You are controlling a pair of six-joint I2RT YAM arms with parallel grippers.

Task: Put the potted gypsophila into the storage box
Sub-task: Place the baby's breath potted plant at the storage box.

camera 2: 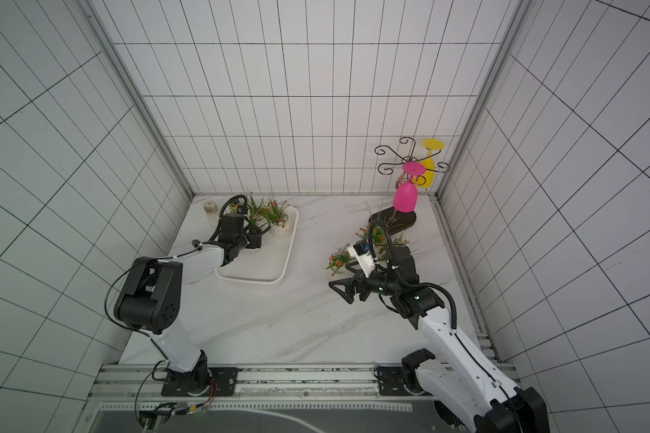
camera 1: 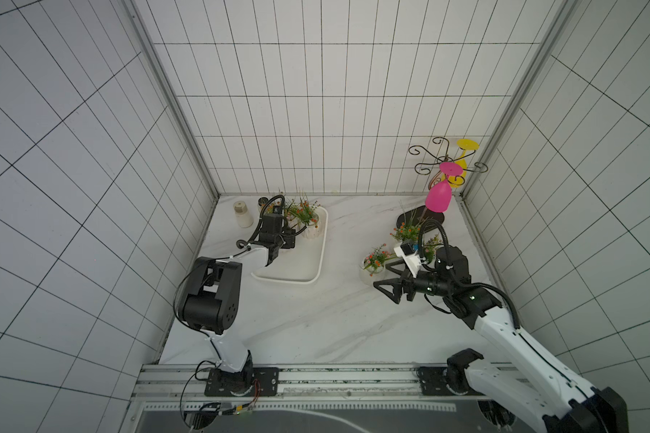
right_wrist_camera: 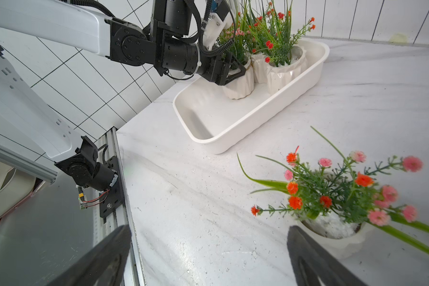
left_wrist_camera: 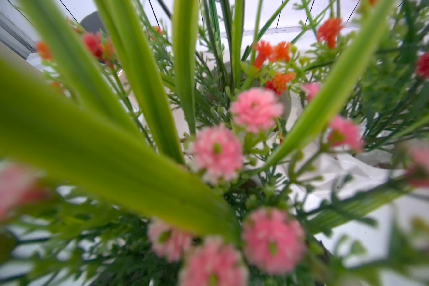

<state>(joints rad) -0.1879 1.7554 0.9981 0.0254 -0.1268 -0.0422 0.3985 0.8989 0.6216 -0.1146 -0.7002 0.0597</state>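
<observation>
Blurred in left wrist view: pink blooms (left_wrist_camera: 255, 110), close leaves (left_wrist_camera: 104, 158). Hidden behind foliage (right_wrist_camera: 235, 49): far finger of left gripper (right_wrist_camera: 237, 65). Cropped at picture's edge: fingers (right_wrist_camera: 315, 260) of right gripper (right_wrist_camera: 208, 257).

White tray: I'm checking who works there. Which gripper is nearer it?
Left. The left gripper is inside the tray, at a pot; the right gripper hovers over the table, apart.

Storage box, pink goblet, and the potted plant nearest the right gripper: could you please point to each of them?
storage box (camera 1: 303, 258): in a top view, on its bare floor.
pink goblet (camera 1: 438, 198): in a top view, on its hanging bowl.
potted plant (right_wrist_camera: 337, 244): in the right wrist view, on the white pot's wall.
</observation>
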